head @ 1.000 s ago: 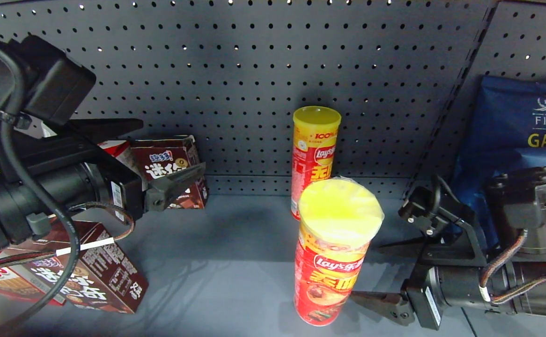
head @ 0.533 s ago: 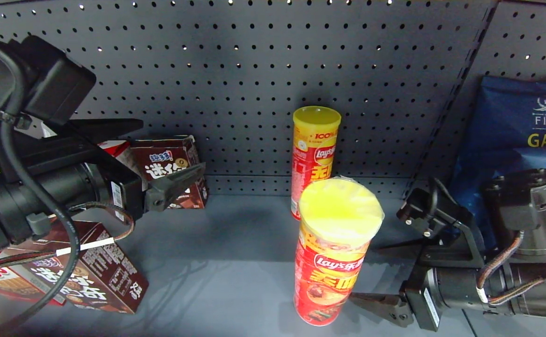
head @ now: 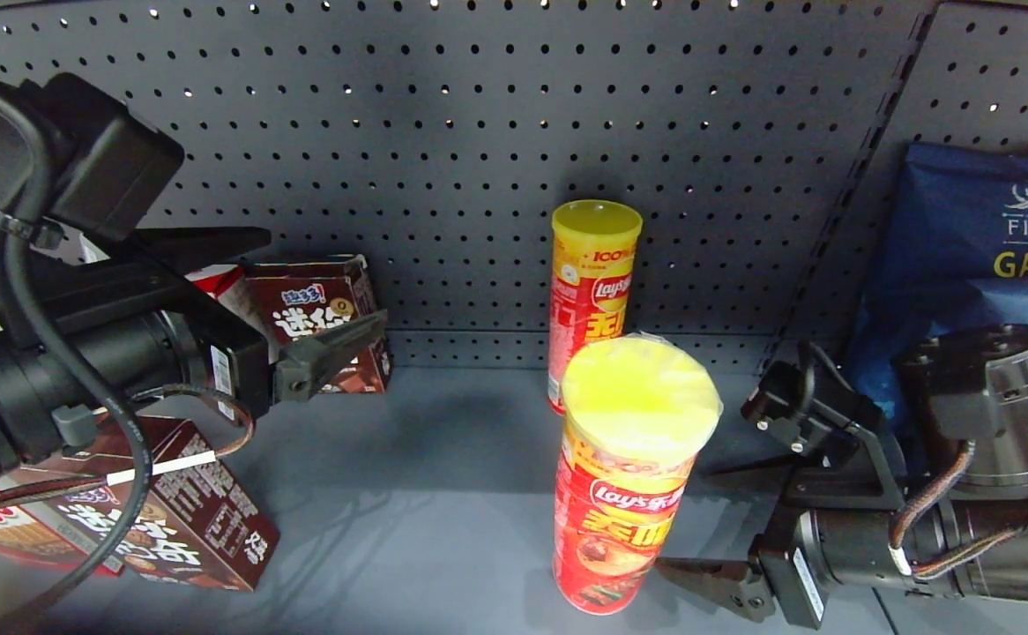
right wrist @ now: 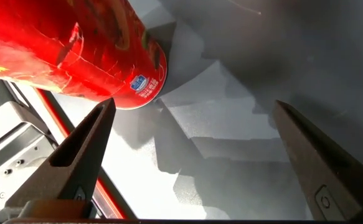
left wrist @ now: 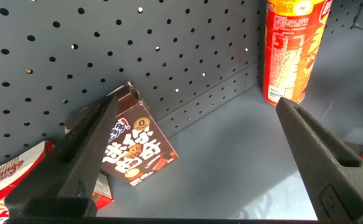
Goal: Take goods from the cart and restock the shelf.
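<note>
Cans of crisps stand upright on the grey shelf [head: 443,476], two of them in a line from front to back. The near can [head: 630,494], red with a yellow lid, stands toward the front edge. The far can [head: 593,291] stands right behind it, close to the pegboard [head: 443,132]. Whether the two touch I cannot tell.

The right pincer [head: 689,516] lies low over the shelf, just right of the near can, its fingers spread wide and holding nothing. The front fingertip sits just beside the can's base, and the can is not between the fingers. The right wrist view shows the same wide gap in this pincer [right wrist: 193,104]: the near can [right wrist: 88,50] has its bottom rim just beyond one fingertip, and bare shelf lies between the tips.

The left pincer [head: 324,278] hangs at the left of the shelf, also open and empty, pointing toward a brown box [head: 324,309] that stands at the pegboard. In the left wrist view that box [left wrist: 134,152] sits tilted beyond the open fingers, with a red-and-white pack [left wrist: 13,180] just beside it and the far can [left wrist: 293,50] off to one side. A second brown box [head: 188,520] stands upright near the front left, under the left arm. A blue bag [head: 981,238] stands past the upright at the right, behind the right arm.
</note>
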Robot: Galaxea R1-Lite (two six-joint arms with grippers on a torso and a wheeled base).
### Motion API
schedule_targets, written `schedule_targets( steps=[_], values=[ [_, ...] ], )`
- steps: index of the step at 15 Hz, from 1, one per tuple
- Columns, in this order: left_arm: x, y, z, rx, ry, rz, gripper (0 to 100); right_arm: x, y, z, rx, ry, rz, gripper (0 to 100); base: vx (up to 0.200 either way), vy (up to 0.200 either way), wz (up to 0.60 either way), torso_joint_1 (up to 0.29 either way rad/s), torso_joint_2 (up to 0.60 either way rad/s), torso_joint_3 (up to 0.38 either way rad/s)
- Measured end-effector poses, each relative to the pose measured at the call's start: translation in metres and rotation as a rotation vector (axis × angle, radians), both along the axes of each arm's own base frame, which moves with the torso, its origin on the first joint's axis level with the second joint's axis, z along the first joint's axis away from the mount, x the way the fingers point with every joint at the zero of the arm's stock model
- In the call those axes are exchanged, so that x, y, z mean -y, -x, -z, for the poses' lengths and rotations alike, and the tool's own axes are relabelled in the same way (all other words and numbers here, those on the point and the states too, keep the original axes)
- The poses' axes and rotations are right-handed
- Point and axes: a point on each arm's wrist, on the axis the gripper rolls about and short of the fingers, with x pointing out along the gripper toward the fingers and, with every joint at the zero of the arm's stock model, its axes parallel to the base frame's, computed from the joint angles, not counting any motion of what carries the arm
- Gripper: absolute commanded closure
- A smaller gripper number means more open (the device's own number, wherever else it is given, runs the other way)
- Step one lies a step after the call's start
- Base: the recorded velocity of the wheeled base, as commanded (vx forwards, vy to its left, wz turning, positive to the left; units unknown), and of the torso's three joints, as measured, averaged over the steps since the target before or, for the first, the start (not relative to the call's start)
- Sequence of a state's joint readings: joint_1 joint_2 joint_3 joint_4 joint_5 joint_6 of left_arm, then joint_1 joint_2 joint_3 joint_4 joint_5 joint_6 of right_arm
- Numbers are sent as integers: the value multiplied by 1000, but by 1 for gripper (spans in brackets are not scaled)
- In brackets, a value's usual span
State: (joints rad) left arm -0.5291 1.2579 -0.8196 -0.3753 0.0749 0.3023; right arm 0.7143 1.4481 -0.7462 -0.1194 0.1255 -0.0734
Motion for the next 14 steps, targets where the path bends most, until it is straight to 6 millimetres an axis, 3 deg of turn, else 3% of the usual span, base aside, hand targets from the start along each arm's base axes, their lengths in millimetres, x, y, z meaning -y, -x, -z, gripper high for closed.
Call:
schedule_targets(
  steps=[4,7,11,13,14],
  values=[
    [0,0,0,0,0,-1,0,7,7,-7,25,-23,4,0,0,0,0,0,0,0],
    [-1,1,3,-12,9,-5,0,28,23,-34,122,-110,34,0,0,0,0,0,0,0],
    [-5,9,-3,14,28,-5,0,88,67,-68,329,-247,193,0,0,0,0,0,0,0],
    [-8,14,-7,32,36,-7,0,119,98,-65,425,-283,326,0,0,0,0,0,0,0],
    [-9,16,-8,39,38,-7,0,133,117,-53,470,-282,424,0,0,0,0,0,0,0]
  ],
)
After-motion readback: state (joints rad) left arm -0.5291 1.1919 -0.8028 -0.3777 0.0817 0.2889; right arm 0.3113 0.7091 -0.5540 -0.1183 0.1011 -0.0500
